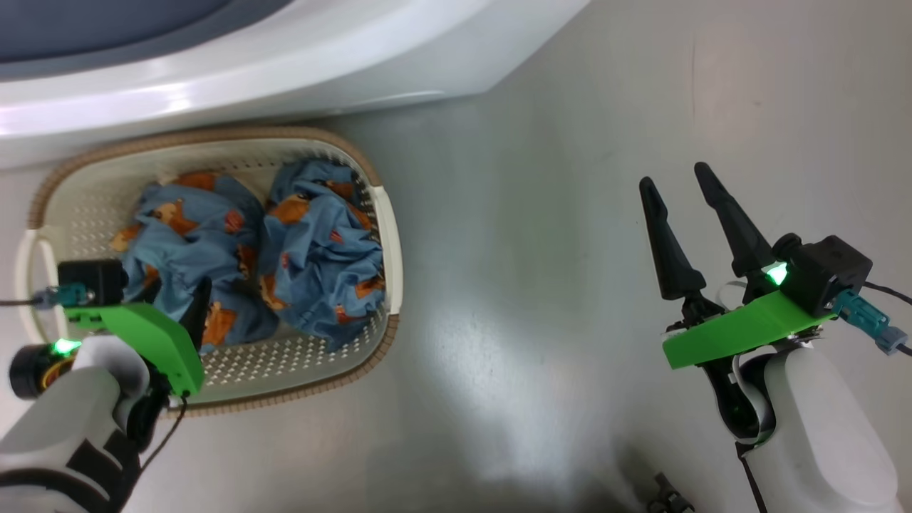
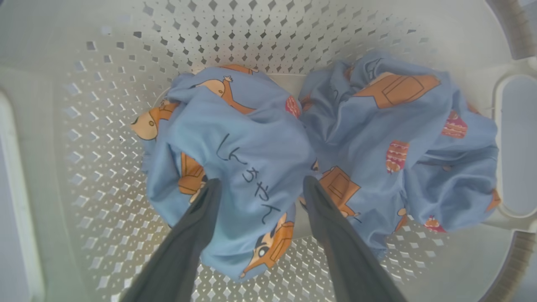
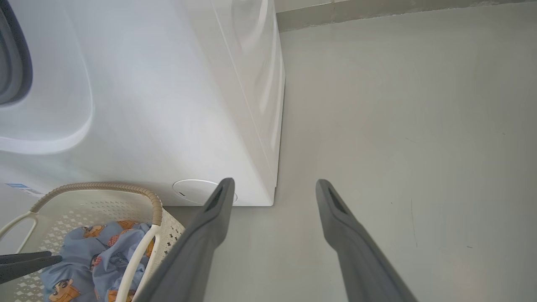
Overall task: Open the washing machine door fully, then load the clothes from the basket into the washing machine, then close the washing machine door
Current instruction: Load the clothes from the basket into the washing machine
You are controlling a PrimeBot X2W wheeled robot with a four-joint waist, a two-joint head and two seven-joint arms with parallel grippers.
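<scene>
The cream basket (image 1: pixel 214 134) sits on the floor against the white washing machine (image 1: pixel 285 64). In it lie the clothes: a left blue bundle (image 1: pixel 185 228) and a right one (image 1: pixel 320 256). My left gripper (image 1: pixel 192 299) reaches down into the basket. In the left wrist view it (image 2: pixel 262 184) stands open, its fingers either side of the left bundle (image 2: pixel 243 138), beside the right bundle (image 2: pixel 398 138). My right gripper (image 1: pixel 675 178) hangs open over bare floor, nothing between its fingers (image 3: pixel 275 184). The washing machine door is out of view.
The machine's grey-blue gasket (image 1: pixel 107 28) shows at the top left. Its front corner (image 3: pixel 275 201) and a round cover (image 3: pixel 193 191) lie just ahead of the right gripper. Grey floor (image 1: pixel 534 285) spreads right of the basket.
</scene>
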